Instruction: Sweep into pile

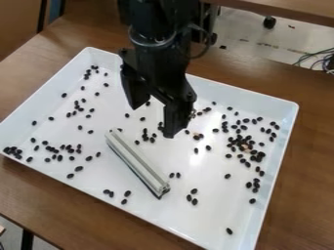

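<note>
The gripper (155,114) hangs over the upper middle of the white tray (277,156), its two fingers spread apart with nothing between them. Below it, a grey-white bar-shaped sweeper (135,161) with a dark lower edge lies diagonally on the tray floor, apart from the fingers. Small dark beans are scattered over the tray. The densest cluster (242,145) is toward the right side, with a few light pieces among it. Another loose group (60,149) spreads along the lower left. Some of the tray behind the gripper is hidden by the arm.
Raised walls run around the tray, which stands on a brown wooden table (303,195). Beyond the table, cables (318,59) lie at the upper right, and another wooden surface (287,9) crosses the top right.
</note>
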Robot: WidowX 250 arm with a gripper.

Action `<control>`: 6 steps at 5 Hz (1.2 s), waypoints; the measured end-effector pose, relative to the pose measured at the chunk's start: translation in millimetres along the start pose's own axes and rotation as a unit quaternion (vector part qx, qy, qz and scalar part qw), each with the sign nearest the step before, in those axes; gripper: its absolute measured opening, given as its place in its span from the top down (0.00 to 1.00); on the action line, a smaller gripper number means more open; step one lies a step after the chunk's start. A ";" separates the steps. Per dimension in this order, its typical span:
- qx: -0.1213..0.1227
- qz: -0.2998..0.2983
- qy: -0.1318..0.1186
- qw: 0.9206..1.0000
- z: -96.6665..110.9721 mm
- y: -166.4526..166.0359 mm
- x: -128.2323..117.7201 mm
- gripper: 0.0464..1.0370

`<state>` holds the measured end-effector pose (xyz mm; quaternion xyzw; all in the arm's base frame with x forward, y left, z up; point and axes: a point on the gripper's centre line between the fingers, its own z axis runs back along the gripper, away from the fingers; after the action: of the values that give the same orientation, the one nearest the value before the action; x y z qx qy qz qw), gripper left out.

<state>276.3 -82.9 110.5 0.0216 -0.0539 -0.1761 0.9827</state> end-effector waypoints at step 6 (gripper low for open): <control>0.008 0.579 -0.018 0.815 -77.0 56.9 -17.9 0.04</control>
<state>288.0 -21.6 35.7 -0.0088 -0.0759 0.4256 0.9017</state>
